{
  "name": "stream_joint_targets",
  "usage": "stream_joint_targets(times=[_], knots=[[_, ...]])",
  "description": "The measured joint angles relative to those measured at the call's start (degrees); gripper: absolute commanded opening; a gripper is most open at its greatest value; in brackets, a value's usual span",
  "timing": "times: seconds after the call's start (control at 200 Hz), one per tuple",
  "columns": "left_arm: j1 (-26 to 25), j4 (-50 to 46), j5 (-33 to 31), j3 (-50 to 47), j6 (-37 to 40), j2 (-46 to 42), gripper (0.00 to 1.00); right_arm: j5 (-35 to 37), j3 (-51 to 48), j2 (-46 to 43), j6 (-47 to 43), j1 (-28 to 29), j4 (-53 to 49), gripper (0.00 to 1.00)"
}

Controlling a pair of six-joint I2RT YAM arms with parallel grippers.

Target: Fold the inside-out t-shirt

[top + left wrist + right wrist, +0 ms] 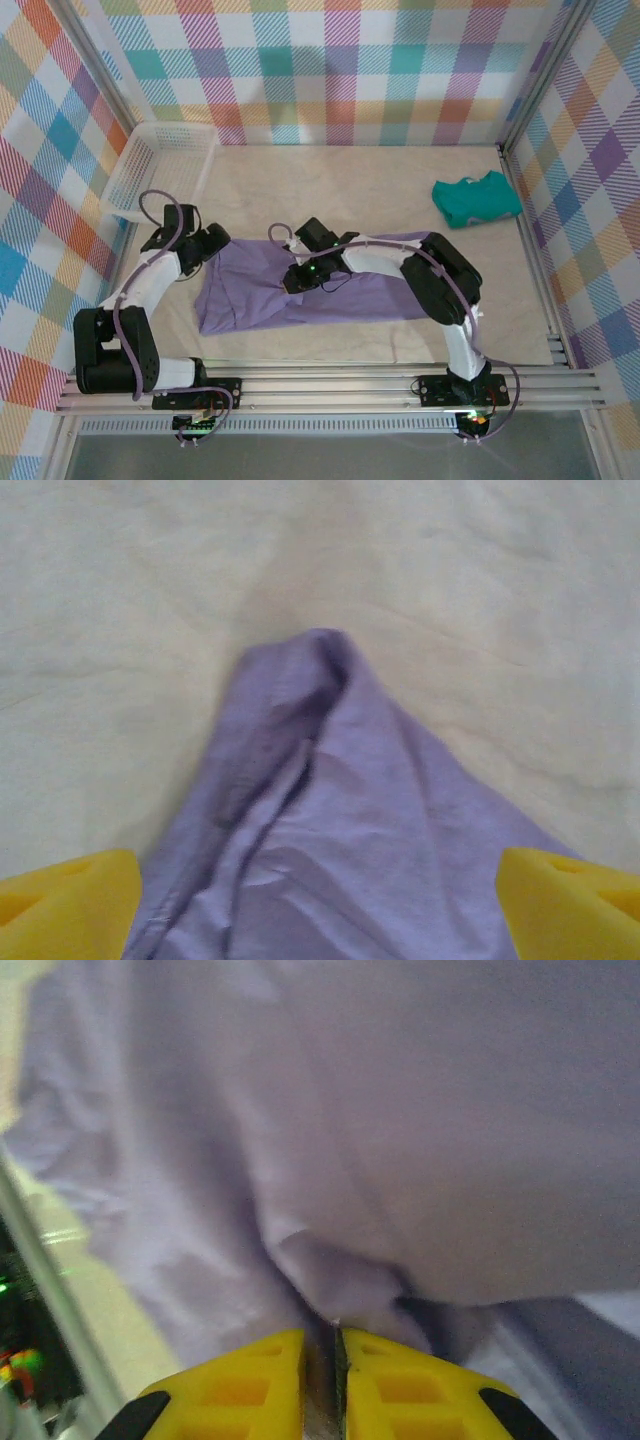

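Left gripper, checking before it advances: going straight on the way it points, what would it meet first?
Probably the lavender t-shirt: its bunched corner lies just ahead, between the fingers of the open left gripper. Beyond is beige table covering. Depth is unclear.

Pastel plaid fabric walls [340, 70] enclose three sides, held by silver aluminium corner posts [534, 90]. Below lies a cream, lightly wrinkled cloth-covered counter [330, 190] — silver aluminium rails [330, 390] along its near edge — under soft, even light.
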Motion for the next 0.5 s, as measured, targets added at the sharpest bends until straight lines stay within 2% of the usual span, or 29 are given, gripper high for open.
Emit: stream_joint_targets(times=[0.055, 0.24, 0.5], knots=[[0.44, -0.98, -0.17, -1.03, 0.33, 0.02, 1.0, 0.46, -0.24, 1.31, 0.55, 0.02, 0.24, 0.15], [0.46, -2.03, 2.58, -2.21, 1.31, 3.41, 1.0, 0.98, -2.54, -0.28, 1.11, 0.02, 2.91, 0.18], [-2.51, -2.8, 2.16, -1.42, 3.8, 9.66, 1.0, 1.11, -3.41, -3.72, 1.09, 0.02, 3.78, 0.18]])
